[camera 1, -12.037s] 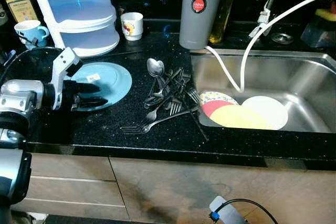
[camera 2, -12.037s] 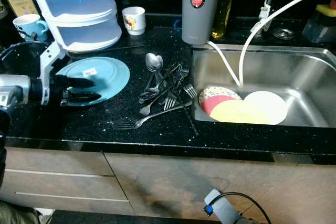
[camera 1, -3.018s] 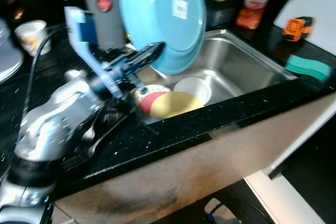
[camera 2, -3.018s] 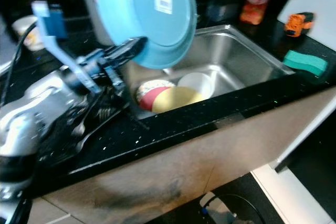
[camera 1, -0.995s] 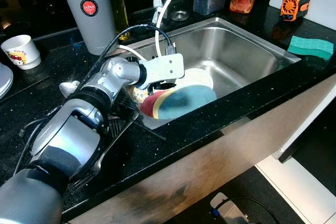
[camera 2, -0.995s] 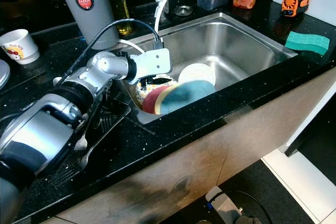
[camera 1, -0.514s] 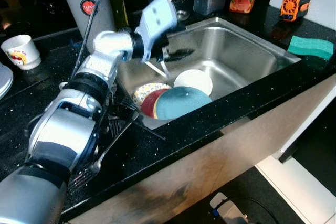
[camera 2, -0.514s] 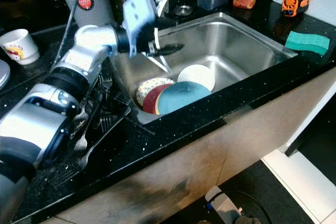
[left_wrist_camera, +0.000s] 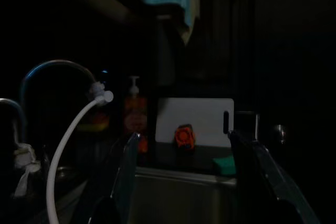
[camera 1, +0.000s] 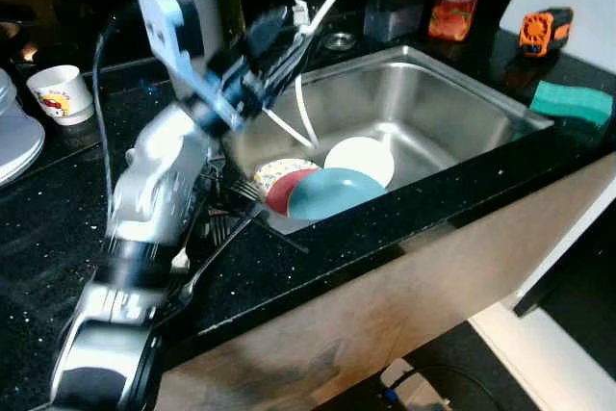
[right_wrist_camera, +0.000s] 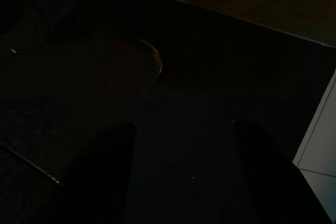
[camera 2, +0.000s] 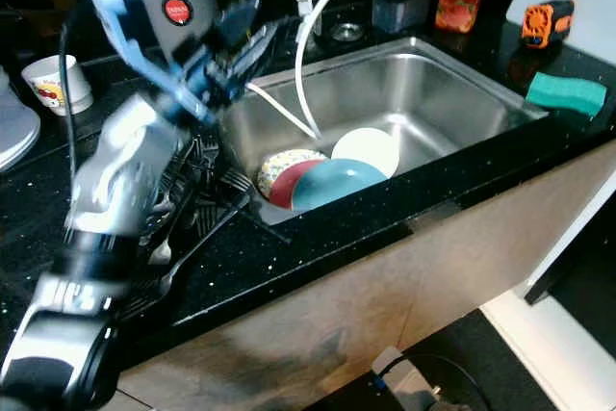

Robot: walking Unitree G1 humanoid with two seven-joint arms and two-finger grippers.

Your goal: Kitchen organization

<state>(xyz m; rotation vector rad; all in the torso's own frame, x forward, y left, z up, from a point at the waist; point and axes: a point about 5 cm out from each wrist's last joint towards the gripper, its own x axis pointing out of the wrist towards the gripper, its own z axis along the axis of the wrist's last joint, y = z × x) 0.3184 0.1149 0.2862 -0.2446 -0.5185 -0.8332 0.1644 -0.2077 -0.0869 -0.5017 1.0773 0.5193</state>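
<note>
The left gripper (camera 1: 274, 40) is raised at the upper left of the frame, above the left edge of the sink (camera 1: 452, 108). Its two fingers are spread apart and hold nothing. The blue plate (camera 1: 332, 193) lies in the sink near the centre, on top of a red plate (camera 1: 281, 192) and just beside a white plate (camera 1: 360, 156). Cutlery (camera 1: 226, 214) lies on the black counter (camera 1: 58, 228) at the left. The right gripper (right_wrist_camera: 181, 171) is in the dark, its fingers apart.

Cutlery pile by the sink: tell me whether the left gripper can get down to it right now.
Probably yes. The left gripper is open and empty above the sink's left rim, and the cutlery pile lies uncovered on the counter below its arm; nothing stands between.
</note>
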